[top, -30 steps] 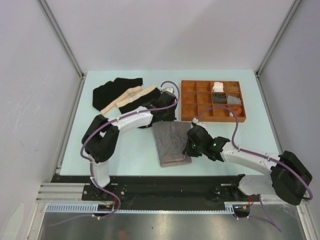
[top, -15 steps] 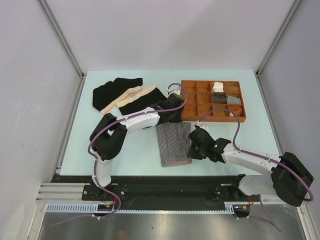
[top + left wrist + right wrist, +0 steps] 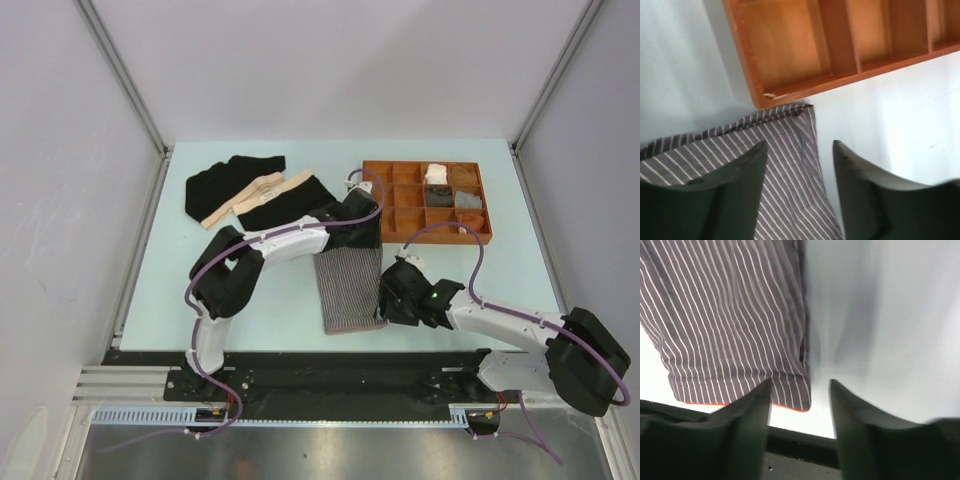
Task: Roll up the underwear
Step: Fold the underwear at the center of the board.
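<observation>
Boxer short (image 3: 350, 288) folded into a narrow strip, flat on the table (image 3: 200, 290), a little right of middle and toward the near edge. Long axis from far edge to near edge, slightly tilted. Far end just beside the near left corner of the tray (image 3: 430, 238); touching or not, cannot tell. Near end just short of the table's near edge.

Left gripper (image 3: 357, 222) over the far end, fingers apart, holding nothing. From the left wrist: striped cloth under and between the fingers, far right corner of the strip just ahead of the tips, tray wall (image 3: 790, 90) right beyond. Right gripper (image 3: 390, 292) at the near right corner of the strip, likewise spread and empty. From the right wrist: hem and right edge of the boxer short (image 3: 730, 315) lined up with the gap between the fingers.

Probably next: a pinch on one short end, then a roll along the long axis. Right gripper nearer the near end, bare table beside it; left gripper nearer the far end. Little room at the far end: tray in the path, close ahead of the left fingers. Two black briefs (image 3: 215, 188) with beige waistbands toward the far left corner, apart from the strip, not in the way.
</observation>
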`<act>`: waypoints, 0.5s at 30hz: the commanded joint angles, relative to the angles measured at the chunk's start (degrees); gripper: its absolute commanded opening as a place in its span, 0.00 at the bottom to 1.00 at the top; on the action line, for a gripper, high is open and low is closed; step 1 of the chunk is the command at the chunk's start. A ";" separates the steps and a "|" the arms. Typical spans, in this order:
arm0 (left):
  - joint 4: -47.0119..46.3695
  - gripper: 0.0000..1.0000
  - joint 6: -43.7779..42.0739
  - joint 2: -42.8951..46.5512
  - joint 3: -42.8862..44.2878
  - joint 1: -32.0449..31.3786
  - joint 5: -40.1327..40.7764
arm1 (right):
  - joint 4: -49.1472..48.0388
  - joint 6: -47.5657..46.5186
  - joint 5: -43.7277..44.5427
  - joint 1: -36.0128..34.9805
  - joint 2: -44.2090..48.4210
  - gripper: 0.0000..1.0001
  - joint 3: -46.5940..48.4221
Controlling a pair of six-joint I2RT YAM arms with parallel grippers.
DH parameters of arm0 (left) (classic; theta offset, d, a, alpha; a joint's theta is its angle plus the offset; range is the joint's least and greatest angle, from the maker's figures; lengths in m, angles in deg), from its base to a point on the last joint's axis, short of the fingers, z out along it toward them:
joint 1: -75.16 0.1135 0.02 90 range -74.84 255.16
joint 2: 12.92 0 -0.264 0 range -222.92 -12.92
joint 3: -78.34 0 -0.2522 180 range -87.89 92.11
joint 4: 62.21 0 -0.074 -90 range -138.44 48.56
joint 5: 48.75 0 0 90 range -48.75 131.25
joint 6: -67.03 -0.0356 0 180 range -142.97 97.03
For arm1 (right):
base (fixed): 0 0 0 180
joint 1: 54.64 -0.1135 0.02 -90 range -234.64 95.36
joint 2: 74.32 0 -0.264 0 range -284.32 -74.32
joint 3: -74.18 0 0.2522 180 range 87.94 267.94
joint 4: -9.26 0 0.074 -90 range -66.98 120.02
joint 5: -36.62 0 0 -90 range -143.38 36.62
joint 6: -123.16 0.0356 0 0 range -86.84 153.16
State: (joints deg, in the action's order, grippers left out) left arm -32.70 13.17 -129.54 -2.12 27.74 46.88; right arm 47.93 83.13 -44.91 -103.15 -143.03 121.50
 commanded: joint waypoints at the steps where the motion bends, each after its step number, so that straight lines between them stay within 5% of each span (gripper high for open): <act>1: -0.98 0.67 -0.37 3.93 3.43 -0.48 -1.50 | 5.14 0.82 2.86 0.26 5.14 0.67 1.94; 4: -0.02 0.80 -1.16 7.44 3.78 -0.57 -1.24 | 4.90 0.83 2.87 0.44 7.97 0.74 1.33; 9: 2.27 0.83 -3.96 13.77 0.38 -0.57 -0.36 | 0.41 1.17 -1.26 2.98 7.01 0.73 -1.39; 15: 1.74 0.77 -3.02 25.64 -16.74 -0.48 2.19 | -4.50 2.85 -2.58 3.86 6.57 0.54 -4.55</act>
State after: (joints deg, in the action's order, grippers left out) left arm -31.60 10.46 -109.36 -10.38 27.50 47.19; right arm 47.34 84.40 -46.35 -99.90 -136.77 118.35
